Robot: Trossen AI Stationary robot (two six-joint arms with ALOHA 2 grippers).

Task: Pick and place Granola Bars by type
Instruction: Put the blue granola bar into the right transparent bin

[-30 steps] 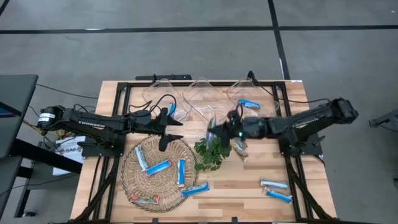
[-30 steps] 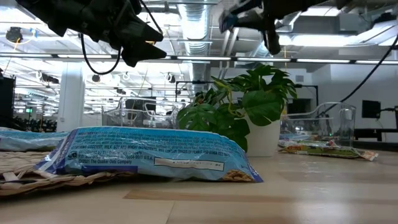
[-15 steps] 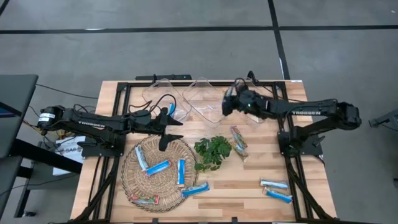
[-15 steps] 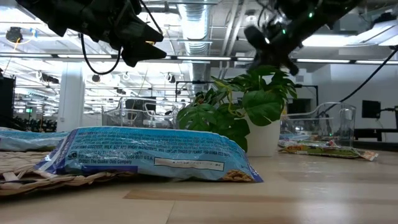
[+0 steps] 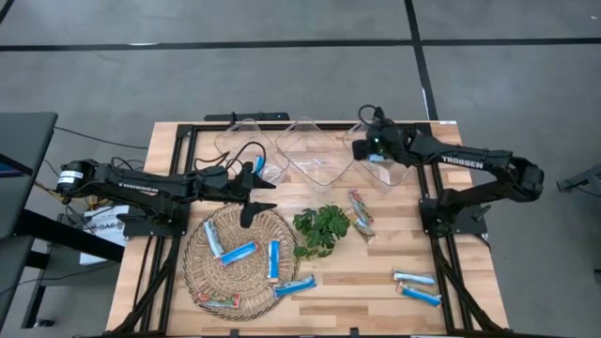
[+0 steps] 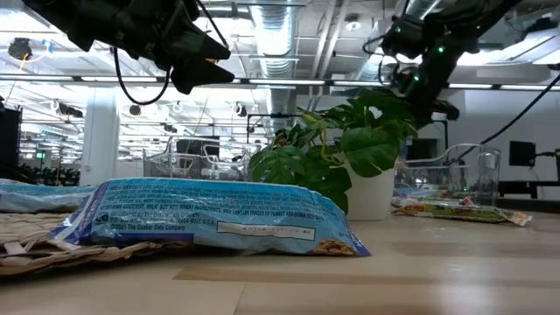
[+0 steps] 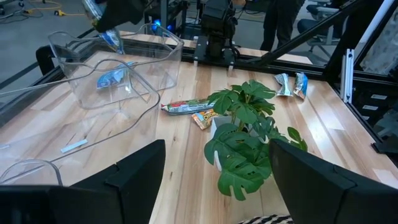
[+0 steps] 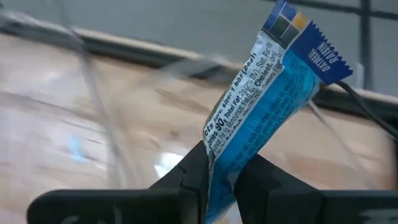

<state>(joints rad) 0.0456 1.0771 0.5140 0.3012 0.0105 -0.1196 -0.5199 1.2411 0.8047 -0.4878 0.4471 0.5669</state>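
The left gripper [image 5: 255, 194] hangs open above the wicker basket's [image 5: 199, 270] far rim, where blue granola bars [image 5: 238, 253] lie. Further right, the right gripper [image 5: 364, 148] pinches a blue bar [image 8: 261, 106] over the rightmost clear bin [image 5: 399, 175] at the table's far edge.
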